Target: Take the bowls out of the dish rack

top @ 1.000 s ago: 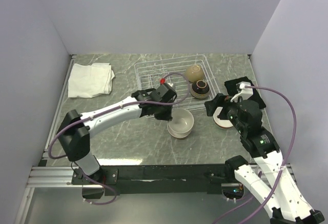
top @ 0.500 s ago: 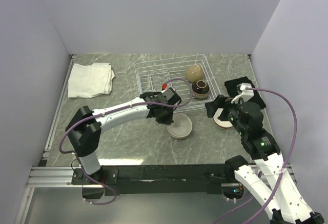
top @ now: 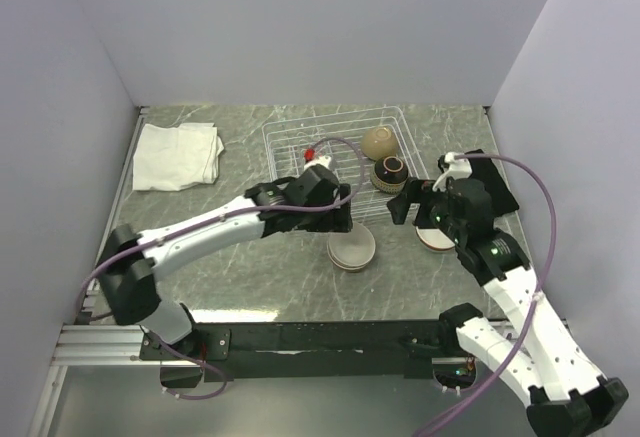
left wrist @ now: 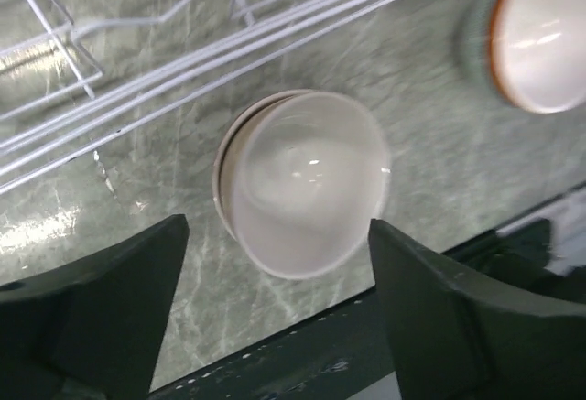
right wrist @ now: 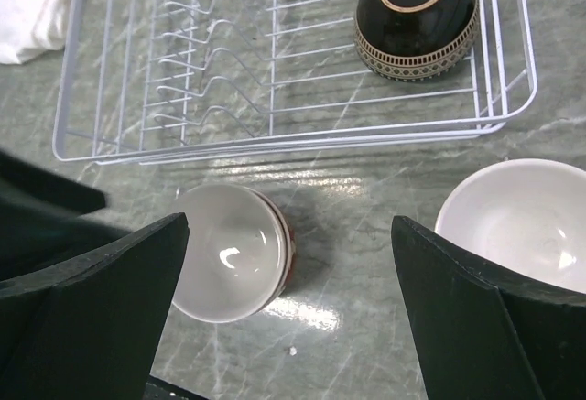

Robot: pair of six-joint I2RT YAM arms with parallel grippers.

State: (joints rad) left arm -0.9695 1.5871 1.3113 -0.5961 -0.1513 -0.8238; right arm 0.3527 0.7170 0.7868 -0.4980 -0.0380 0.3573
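The left gripper (left wrist: pixel 277 235) is spread wide and empty above a cream-lined bowl (right wrist: pixel 229 252). This bowl is nested in a dark red bowl (right wrist: pixel 286 263), likely to save room, on the table (top: pixel 250 277) at the dish rack's (right wrist: pixel 275 148) near edge. The right gripper (right wrist: pixel 291 226) is likewise held fully open and empty. 2 upturned bowls are seen in the rack's far right corner: a tan bowl (top: pixel 379 141) and a black-brown bowl (right wrist: pixel 417 16).

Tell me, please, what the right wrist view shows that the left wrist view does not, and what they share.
Only the right wrist view: the black-brown bowl in the dish rack, rows of the rack's tines, and a corner of the white cloth. Only the left wrist view: the orange outer edge of the cream-inside bowl on the table. Both: the nested bowls on the table just outside the rack, that cream-inside bowl, the rack's front wires; the left fingers and right fingers stand open, holding nothing.
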